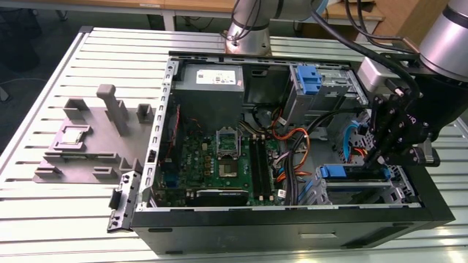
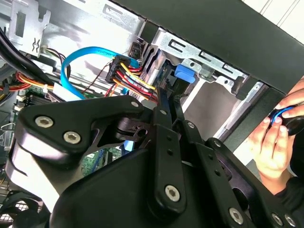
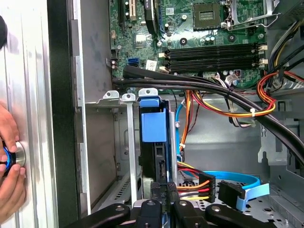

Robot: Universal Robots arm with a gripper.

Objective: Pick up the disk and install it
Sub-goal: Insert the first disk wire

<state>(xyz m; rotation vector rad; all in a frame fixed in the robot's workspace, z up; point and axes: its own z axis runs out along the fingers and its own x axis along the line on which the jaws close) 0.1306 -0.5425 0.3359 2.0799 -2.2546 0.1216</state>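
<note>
The disk (image 3: pixel 153 124) stands on edge in the metal drive cage (image 3: pixel 129 142) at the front corner of the open computer case (image 1: pixel 292 222). Its blue rail (image 1: pixel 338 171) shows at the cage's top in the exterior view, and its blue tab (image 2: pixel 183 76) appears in the second wrist view. My gripper (image 1: pixel 380 160) reaches down into the case on the exterior view's right. In both wrist views the fingers (image 3: pixel 156 192) are drawn close together on the disk's near end, the gripper (image 2: pixel 166 95) shut on it.
Orange, yellow and black cable bundles (image 3: pixel 223 102) and a blue data cable (image 2: pixel 76 59) run beside the cage. The motherboard (image 1: pixel 219 159), a grey power box (image 1: pixel 210 82) and an upright blue latch (image 1: pixel 310 79) sit inside. A person's hand (image 2: pixel 270 142) rests outside the case. A grey fixture (image 1: pixel 95 137) lies at the exterior view's left.
</note>
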